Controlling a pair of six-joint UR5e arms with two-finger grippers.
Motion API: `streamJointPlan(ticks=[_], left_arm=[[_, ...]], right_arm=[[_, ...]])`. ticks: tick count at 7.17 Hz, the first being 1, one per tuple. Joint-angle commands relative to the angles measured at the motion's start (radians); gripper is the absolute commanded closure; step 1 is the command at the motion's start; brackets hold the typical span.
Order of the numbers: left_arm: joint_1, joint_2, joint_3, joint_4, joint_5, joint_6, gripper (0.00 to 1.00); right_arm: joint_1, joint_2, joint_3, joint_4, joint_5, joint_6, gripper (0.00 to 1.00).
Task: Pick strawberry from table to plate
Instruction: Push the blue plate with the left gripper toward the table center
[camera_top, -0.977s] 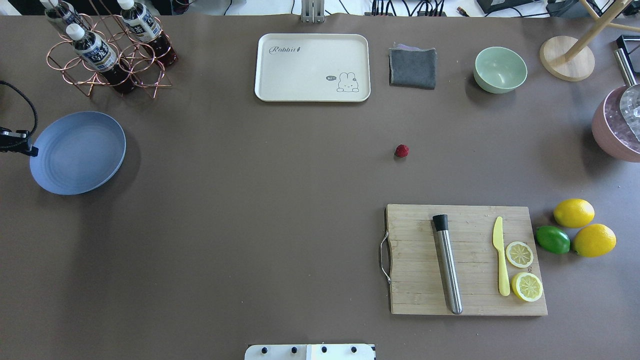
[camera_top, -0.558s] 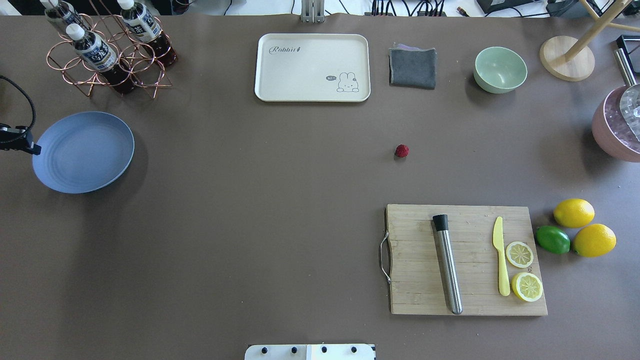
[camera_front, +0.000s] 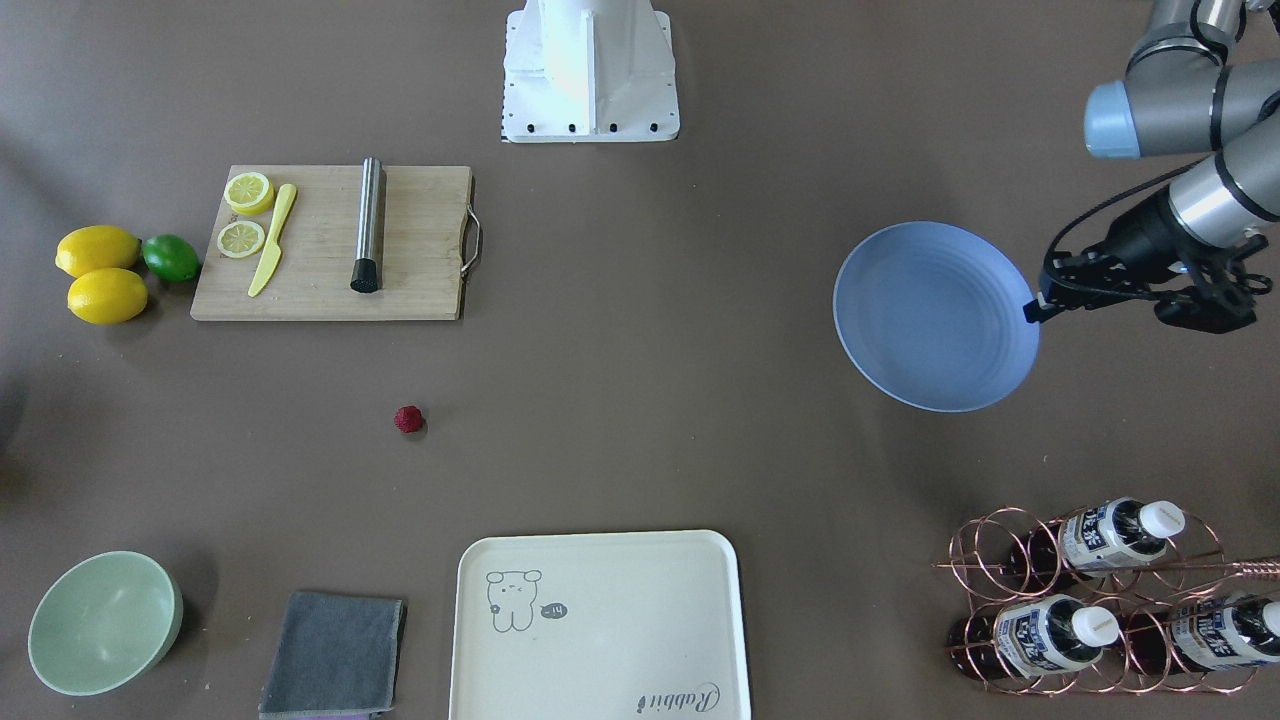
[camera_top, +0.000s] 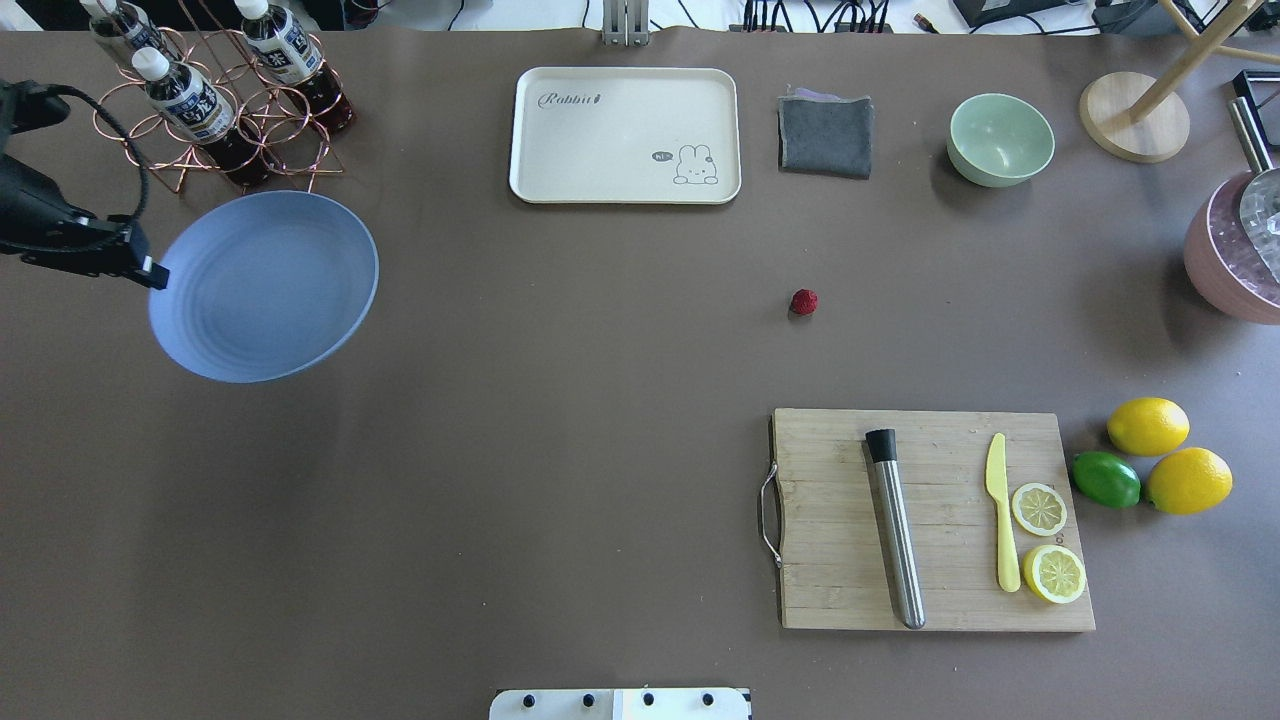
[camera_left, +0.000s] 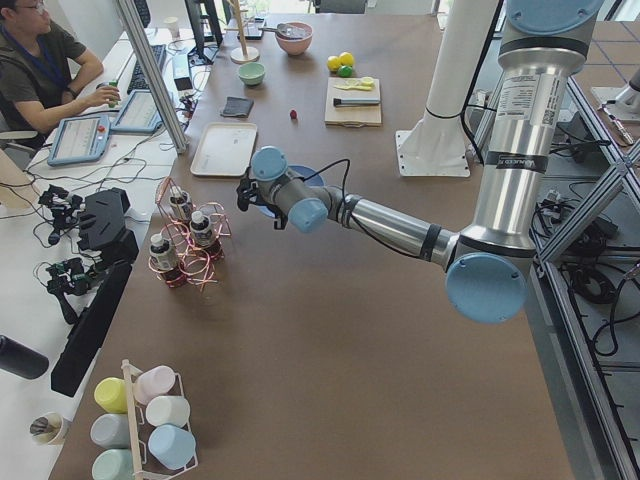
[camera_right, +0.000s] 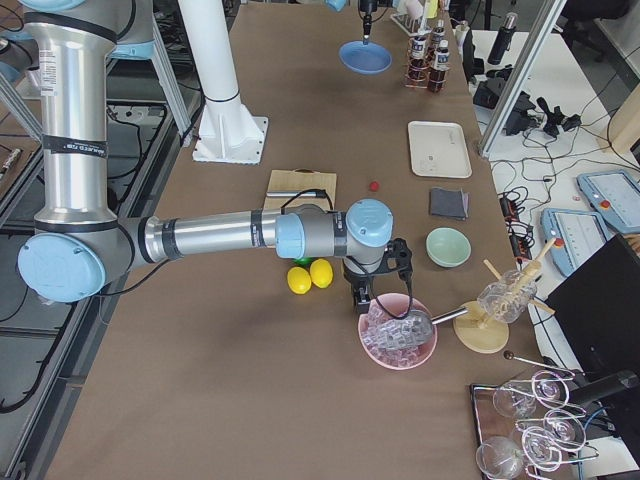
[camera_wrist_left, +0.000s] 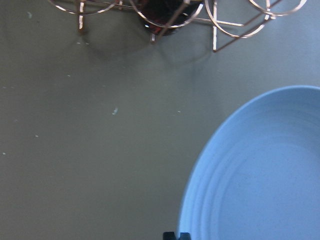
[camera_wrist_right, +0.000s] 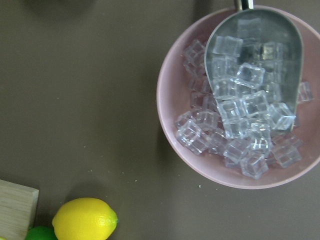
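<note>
We see a robotics lab. At upper left a person (camera_left: 40, 65) sits beside tablets (camera_left: 82, 140); cables (camera_left: 597, 290) trail at right.

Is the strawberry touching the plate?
Apart. The overhead view shows a wide stretch of bare table between the strawberry and the plate.

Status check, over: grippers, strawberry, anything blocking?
Left gripper shut on plate rim. Right gripper over ice bowl, state unclear. Strawberry on table, untouched. Nothing between it and plate.
</note>
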Motion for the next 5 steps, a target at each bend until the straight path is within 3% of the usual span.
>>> streamJointPlan(ticks=[1,4,5], left_arm=[[0.232,-0.115,-0.059,0.023,0.168,-0.265,1.00],[0.429,-0.331,0.072,0.024,0.355,-0.451,1.00],[0.469,-0.354,0.109,0.017,0.412,-0.459,1.00]], right_arm=[[-0.124,0.044,0.083,0.004,0.003,0.267,0.00],[-0.302,0.150,0.117,0.030,-0.020,0.576,0.02],[-0.379,0.153,0.109,0.154,-0.056,0.713,0.02]])
